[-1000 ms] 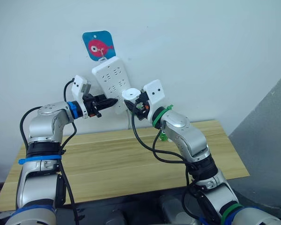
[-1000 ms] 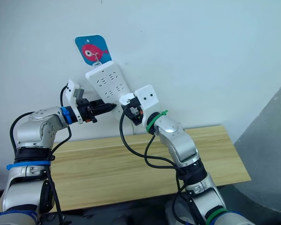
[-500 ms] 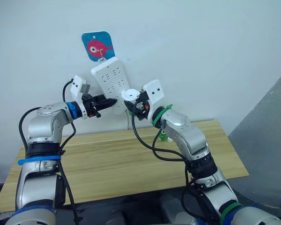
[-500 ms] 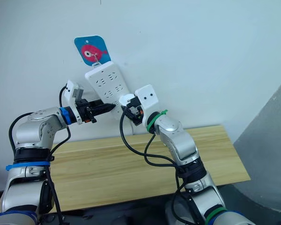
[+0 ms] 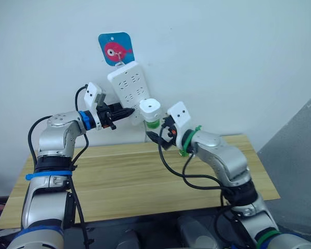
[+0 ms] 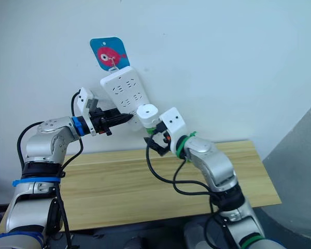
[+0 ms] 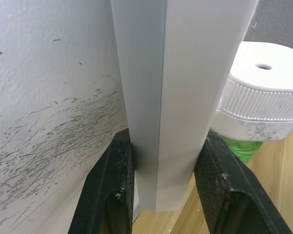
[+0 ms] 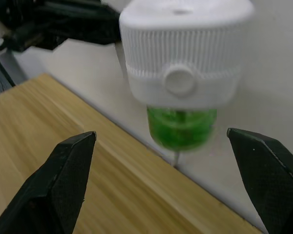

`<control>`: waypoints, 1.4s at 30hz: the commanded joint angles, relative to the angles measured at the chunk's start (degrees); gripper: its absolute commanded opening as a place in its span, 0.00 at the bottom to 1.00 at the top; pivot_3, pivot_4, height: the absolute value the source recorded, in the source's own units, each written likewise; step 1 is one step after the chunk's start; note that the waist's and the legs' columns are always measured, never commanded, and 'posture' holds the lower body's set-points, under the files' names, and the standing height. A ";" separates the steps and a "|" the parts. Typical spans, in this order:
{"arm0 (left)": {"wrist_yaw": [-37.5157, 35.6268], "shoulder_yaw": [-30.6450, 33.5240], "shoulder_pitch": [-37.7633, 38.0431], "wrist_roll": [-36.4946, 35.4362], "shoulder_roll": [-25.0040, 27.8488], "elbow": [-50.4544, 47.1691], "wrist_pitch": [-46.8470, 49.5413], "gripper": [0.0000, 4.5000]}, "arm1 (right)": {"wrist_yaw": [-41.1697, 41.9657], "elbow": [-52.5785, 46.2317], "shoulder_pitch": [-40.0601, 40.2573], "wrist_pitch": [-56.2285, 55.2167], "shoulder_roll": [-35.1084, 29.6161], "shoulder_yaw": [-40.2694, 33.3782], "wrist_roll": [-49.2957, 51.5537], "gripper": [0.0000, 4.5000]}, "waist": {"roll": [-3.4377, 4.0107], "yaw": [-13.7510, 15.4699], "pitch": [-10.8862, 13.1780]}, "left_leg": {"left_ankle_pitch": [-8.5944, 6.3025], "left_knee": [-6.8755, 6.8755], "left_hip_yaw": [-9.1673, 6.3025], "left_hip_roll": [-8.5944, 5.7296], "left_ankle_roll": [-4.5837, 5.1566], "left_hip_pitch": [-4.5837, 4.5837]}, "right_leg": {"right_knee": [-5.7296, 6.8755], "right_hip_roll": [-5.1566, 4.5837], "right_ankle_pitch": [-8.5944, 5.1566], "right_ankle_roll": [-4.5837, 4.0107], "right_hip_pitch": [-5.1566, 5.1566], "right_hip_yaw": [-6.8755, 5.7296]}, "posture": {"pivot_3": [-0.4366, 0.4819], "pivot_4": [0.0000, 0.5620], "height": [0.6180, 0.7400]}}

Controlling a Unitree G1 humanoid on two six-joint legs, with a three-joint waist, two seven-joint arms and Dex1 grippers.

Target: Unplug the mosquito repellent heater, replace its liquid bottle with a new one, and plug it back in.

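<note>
Black left jaws [image 5: 125, 111]: closed on the lower end of the white power strip [image 5: 129, 87], one finger [image 7: 110, 187] on its front face, the other behind it on the wall side, seen close in the left wrist view.
Black right jaws [image 8: 171, 187]: spread wide, gripping nothing; just below and in front of the heater, not touching it.
Mosquito repellent heater [image 5: 150, 109]: white, rounded, ribbed band around its cap, small hole in the flat top; plugged into the lower part of the power strip, standing out from it; round button on its side facing the right wrist camera.
Liquid bottle [image 8: 181, 128]: green, screwed in beneath the heater, hanging down above the back edge of the table.
Power strip: long, white, hung aslant on the wall from a hook, several rows of sockets on its face; lower end between the left fingers.
Hook plate [image 5: 117, 49]: blue square with a pink fish picture, stuck to the wall just above the strip.
Wall [image 5: 223, 62]: pale, scuffed with dark marks near the strip in the left wrist view.
Table [image 5: 124, 181]: light wooden planks, below both arms, against the wall.
</note>
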 commanded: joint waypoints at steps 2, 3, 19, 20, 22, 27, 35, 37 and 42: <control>0.66 1.00 -1.58 0.89 1.91 1.76 -3.41 0.45 | 2.02 -6.94 0.15 2.18 -2.03 0.44 2.51 1.00 | 0.00 -0.04 0.00 | 0.00 -0.01 -0.01 0.03 0.00 0.00 | 0.00 0.04 0.00 0.00 0.00 -0.01 | 0.24 0.15 0.70; 0.53 0.90 -1.55 1.06 2.14 2.07 -3.80 0.50 | 2.21 -7.34 0.04 2.20 -2.45 0.52 2.69 1.00 | 0.00 -0.15 0.00 | 0.00 -0.01 -0.02 0.04 0.00 0.01 | 0.00 0.05 0.00 0.00 -0.01 -0.01 | 0.25 0.15 0.70; -0.54 2.03 3.18 1.60 7.29 0.10 -6.73 0.99 | 5.50 -8.60 -1.33 -2.96 -4.55 1.02 5.42 1.00 | -0.02 0.06 0.01 | -0.01 -0.06 -0.01 0.04 0.00 -0.03 | -0.04 0.03 -0.01 -0.01 -0.03 -0.01 | 0.28 0.14 0.70; -1.08 2.29 4.61 1.38 8.17 -1.40 -6.79 1.00 | 5.88 -8.56 -1.39 -3.57 -4.64 1.38 5.48 0.94 | -0.02 0.08 0.01 | -0.01 -0.07 0.00 0.06 0.01 -0.03 | -0.04 0.03 -0.01 -0.01 -0.05 0.00 | 0.28 0.14 0.70; -2.81 3.54 9.50 0.25 10.68 -6.73 -6.34 1.00 | 6.14 -8.24 -1.38 -4.75 -4.16 1.82 5.51 0.89 | -0.02 -0.22 0.01 | 0.00 -0.07 -0.01 0.07 0.00 -0.03 | -0.03 0.03 -0.01 -0.01 -0.06 -0.01 | 0.29 0.14 0.70; -1.24 10.28 22.78 -5.66 13.29 -23.12 0.04 1.00 | 5.78 -5.92 -1.91 -8.32 -2.31 3.56 4.20 0.49 | -0.04 0.35 0.01 | -0.01 -0.11 -0.03 0.13 0.00 0.00 | 0.02 0.04 -0.05 -0.09 -0.08 -0.02 | 0.32 0.15 0.70; 9.14 19.38 48.04 -16.92 5.45 -55.45 9.38 1.00 | 1.88 1.89 -3.25 -15.48 2.34 5.86 -0.49 0.01 | -0.09 3.11 0.01 | -0.01 -0.08 0.05 0.14 0.00 0.03 | 0.00 -0.05 -0.06 -0.09 -0.02 0.06 | 0.39 0.15 0.70; 11.63 18.70 52.25 -17.00 2.67 -61.07 8.23 1.00 | 0.61 4.53 -3.57 -17.19 3.65 6.05 -1.96 0.01 | -0.13 3.62 -0.02 | -0.01 -0.05 0.08 0.11 0.00 0.04 | 0.00 -0.04 -0.06 -0.09 -0.02 0.06 | 0.40 0.15 0.70; 15.77 16.39 55.42 -15.39 -0.65 -65.32 5.76 1.00 | -0.50 8.95 -4.15 -19.92 5.69 6.50 -4.22 0.01 | -0.19 5.15 -0.07 | -0.01 -0.03 0.09 0.08 0.00 0.11 | -0.01 0.02 -0.07 -0.11 0.02 0.07 | 0.40 0.14 0.70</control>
